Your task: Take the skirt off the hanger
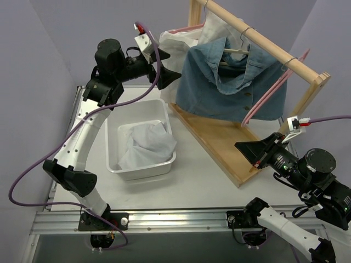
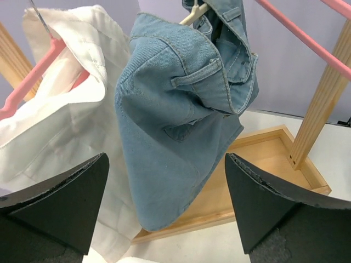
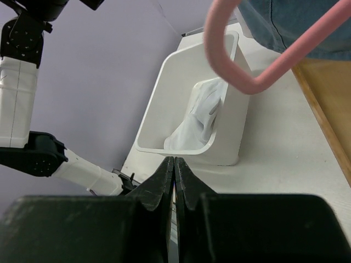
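A blue denim skirt (image 1: 230,87) hangs on a pale hanger (image 1: 237,51) from the wooden rack's rail (image 1: 258,38); it also shows in the left wrist view (image 2: 175,126). My left gripper (image 1: 169,76) is open, raised at the skirt's left edge, apart from it; its fingers (image 2: 66,203) frame the hem. My right gripper (image 1: 248,149) is shut and empty, raised at the rack's front right. A pink hanger (image 3: 258,71) shows above it in the right wrist view.
A white bin (image 1: 140,139) holding a white cloth (image 1: 147,145) stands left of the rack's wooden base (image 1: 219,137). A white garment (image 2: 49,104) on a pink hanger (image 2: 33,76) hangs behind the skirt. An empty pink hanger (image 1: 271,90) hangs at the right.
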`<move>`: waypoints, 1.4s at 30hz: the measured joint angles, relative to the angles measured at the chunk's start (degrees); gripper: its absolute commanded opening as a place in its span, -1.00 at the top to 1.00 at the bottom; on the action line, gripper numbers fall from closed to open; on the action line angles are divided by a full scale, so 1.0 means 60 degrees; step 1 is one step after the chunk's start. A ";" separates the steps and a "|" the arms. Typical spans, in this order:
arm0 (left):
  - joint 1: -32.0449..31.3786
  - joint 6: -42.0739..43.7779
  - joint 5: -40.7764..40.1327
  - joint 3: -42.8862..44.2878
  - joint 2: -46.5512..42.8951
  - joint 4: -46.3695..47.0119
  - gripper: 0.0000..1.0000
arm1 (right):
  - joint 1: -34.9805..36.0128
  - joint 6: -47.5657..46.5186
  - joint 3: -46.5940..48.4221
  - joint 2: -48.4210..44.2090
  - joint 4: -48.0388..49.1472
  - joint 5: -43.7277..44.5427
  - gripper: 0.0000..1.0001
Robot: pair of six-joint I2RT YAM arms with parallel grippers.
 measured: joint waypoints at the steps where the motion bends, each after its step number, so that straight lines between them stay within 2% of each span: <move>1: 0.0098 -0.0076 0.0193 -0.0113 0.0007 0.0229 -0.89 | 0.0000 0.0000 0.0000 0.0000 -0.0011 0.0000 1.00; 10: 0.0153 -0.0922 0.1676 -0.0550 0.0645 0.2670 -0.89 | 0.0000 0.0000 0.0000 0.0000 -0.0069 0.0004 1.00; 21: 0.0149 -0.1621 0.1337 -0.0084 0.1982 0.3883 -0.88 | 0.0000 -0.0004 0.0000 0.0044 -0.0175 0.0007 1.00; 27: 0.0138 -0.2149 0.1333 0.1209 0.2739 0.4222 -0.88 | 0.0000 -0.0018 0.0000 0.0222 -0.0200 0.0062 1.00; 31: 0.0004 -0.2408 0.1315 0.1548 0.3060 0.4342 -0.88 | 0.0000 -0.0022 0.0000 0.0423 -0.0200 0.0084 1.00; 35: -0.0441 -0.2127 0.1147 0.2200 0.3559 0.3825 -0.89 | 0.0000 -0.0033 0.0000 0.0597 -0.0193 0.0076 1.00; 37: -0.0780 -0.1807 0.1045 0.2670 0.3843 0.3264 -0.99 | 0.0000 -0.0033 0.0000 0.0616 -0.0193 0.0076 1.00; 38: -0.0929 -0.1687 0.0998 0.2779 0.3909 0.3067 -0.88 | 0.0000 -0.0033 0.0000 0.0605 -0.0193 0.0080 1.00; 39: -0.1056 -0.1592 0.0958 0.2820 0.3938 0.2885 -0.63 | 0.0000 -0.0033 0.0000 0.0590 -0.0193 0.0080 1.00; 42: -0.1417 -0.1344 0.0801 0.2820 0.3942 0.2557 -0.08 | 0.0000 -0.0036 0.0000 0.0557 -0.0200 0.0084 1.00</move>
